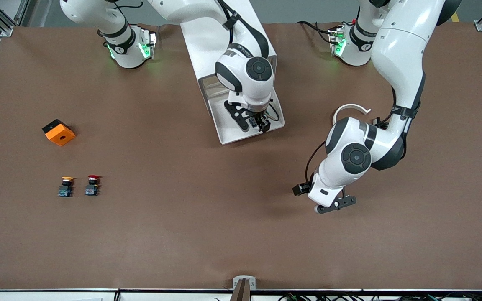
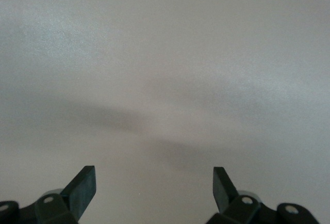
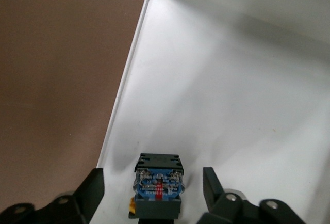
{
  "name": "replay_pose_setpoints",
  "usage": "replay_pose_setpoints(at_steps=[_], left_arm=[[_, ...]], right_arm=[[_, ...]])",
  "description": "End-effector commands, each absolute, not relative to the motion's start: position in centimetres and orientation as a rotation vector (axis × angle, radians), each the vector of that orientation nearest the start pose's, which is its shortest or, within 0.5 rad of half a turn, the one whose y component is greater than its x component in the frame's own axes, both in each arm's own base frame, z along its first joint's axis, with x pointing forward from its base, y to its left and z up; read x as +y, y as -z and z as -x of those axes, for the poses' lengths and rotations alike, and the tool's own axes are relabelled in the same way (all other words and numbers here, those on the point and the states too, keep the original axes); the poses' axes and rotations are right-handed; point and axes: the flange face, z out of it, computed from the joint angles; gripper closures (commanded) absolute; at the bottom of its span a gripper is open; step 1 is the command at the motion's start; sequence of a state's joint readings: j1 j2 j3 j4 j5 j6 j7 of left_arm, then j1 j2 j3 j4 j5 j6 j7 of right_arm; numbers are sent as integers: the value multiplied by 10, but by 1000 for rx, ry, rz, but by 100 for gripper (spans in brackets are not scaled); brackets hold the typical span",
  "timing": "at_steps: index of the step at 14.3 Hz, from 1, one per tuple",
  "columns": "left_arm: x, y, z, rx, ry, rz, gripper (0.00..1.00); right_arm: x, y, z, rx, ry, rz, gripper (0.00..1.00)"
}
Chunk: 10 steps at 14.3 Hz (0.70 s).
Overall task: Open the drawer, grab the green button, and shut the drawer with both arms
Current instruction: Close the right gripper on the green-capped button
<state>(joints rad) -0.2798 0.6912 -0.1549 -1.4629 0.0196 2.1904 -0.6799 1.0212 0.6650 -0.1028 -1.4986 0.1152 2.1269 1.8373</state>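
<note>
Drawer [image 1: 228, 136] stands pulled out of the white cabinet [image 1: 207, 37] near the middle of the surface [image 1: 182, 230], its shallow white tray open toward the front camera. Inside it sits the button [image 3: 158, 185], seen in the right wrist view from its blue base and black body; its cap is hidden there. The right gripper [image 1: 257, 124] is lowered into the tray, and its fingers [image 3: 93, 193] stand on either side of the button, a gap showing on both sides, so they are apart and not yet grasping it. In the front view the button's body shows just below the arm's wrist.

The left gripper [image 1: 336, 205] hangs over bare surface toward the left arm's end, nearer the front camera than the drawer, waiting. Its fingers [image 2: 82, 188] are spread wide and released, with nothing between them.

Toward the right arm's end of the surface lie an orange block [image 1: 59, 132] with a black side and, nearer the front camera, a yellow-capped button [image 1: 66, 186] and a red-capped button [image 1: 93, 185] just beside one another, well apart from the drawer.
</note>
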Motion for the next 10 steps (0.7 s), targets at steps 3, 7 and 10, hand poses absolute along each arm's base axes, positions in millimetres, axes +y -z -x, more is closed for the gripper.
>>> replay_pose_setpoints(at_steps=[3,7,10], left_arm=[[-288,-283,-665,-460,25,3187,0],[-289,-283,-664,-464,24,3186,0],[-290,-285,-664,-467,28,3187,0]], right_arm=[[578,-276,-416,1472,-31,2806,97],[580,-281,-415,1455,-29,2806,100],[577,-319,-442,1470,-45,2752,100]])
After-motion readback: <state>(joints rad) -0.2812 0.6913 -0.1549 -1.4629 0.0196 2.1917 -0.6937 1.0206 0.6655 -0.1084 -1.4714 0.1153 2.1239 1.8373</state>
